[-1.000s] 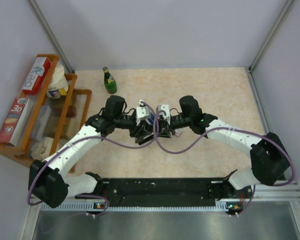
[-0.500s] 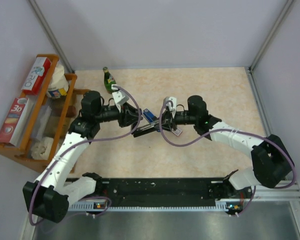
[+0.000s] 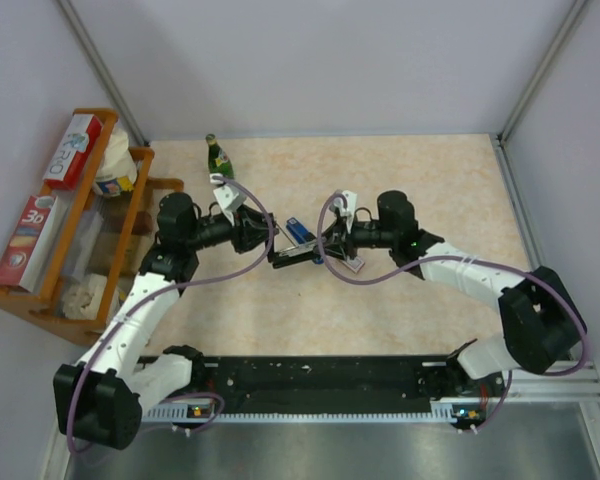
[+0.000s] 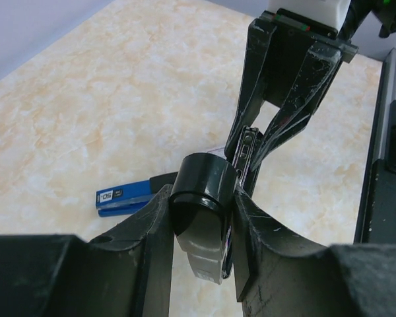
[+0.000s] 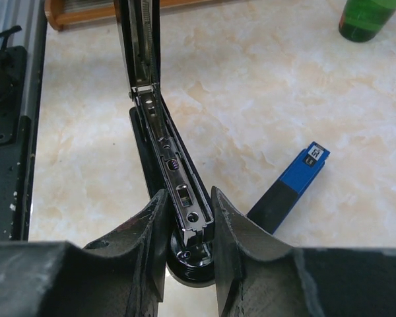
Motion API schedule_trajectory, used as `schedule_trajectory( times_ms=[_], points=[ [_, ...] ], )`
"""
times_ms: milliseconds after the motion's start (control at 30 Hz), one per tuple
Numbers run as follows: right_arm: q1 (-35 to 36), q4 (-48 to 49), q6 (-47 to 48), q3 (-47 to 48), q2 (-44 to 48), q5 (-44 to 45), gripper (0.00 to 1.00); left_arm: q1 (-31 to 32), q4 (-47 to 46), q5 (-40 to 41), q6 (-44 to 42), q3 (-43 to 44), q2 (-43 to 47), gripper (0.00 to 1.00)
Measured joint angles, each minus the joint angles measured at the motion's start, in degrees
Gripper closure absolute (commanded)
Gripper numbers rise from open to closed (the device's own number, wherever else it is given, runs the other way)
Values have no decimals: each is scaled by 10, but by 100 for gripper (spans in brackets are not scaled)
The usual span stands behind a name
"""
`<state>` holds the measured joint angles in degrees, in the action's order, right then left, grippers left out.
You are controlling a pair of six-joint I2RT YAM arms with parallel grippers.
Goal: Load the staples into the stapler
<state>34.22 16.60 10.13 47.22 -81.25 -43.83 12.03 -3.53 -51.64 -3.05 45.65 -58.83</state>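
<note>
Left tool (image 4: 203, 205) and right tool (image 5: 187, 205) each clamp one end of the opened stapler (image 5: 162, 132), its long axis running between them; your staples (image 3: 356, 265) lie on the surface (image 3: 430, 180) just beside the right tool, nearer that arm.

The beige marbled surface (image 3: 430, 180) carries a green bottle (image 3: 218, 160) standing upright near its far left corner, and a wooden rack (image 3: 132, 218) at its left edge. A small blue and black stapler (image 3: 298, 230) lies flat near the middle, with a tiny white and red box (image 3: 355, 265) close by on its right.
</note>
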Motion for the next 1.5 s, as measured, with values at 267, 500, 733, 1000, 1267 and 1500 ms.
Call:
schedule_trajectory(
  times_ms=[267,500,733,1000,1267,1500],
  points=[
    [45,-41,76,0,-40,56,100,0,24,12,-90,-59,7,100],
    [73,-60,134,0,-73,113,100,0,66,54,-167,-90,7,100],
    [107,-71,169,3,-94,166,100,7,109,96,-228,-99,4,100],
    [129,-95,197,19,-117,198,100,46,107,162,-262,-112,-1,100],
    [138,-97,221,23,-123,216,100,62,87,216,-252,-111,-7,100],
    [138,-93,230,24,-126,232,100,65,74,289,-225,-88,-37,100]
  ],
)
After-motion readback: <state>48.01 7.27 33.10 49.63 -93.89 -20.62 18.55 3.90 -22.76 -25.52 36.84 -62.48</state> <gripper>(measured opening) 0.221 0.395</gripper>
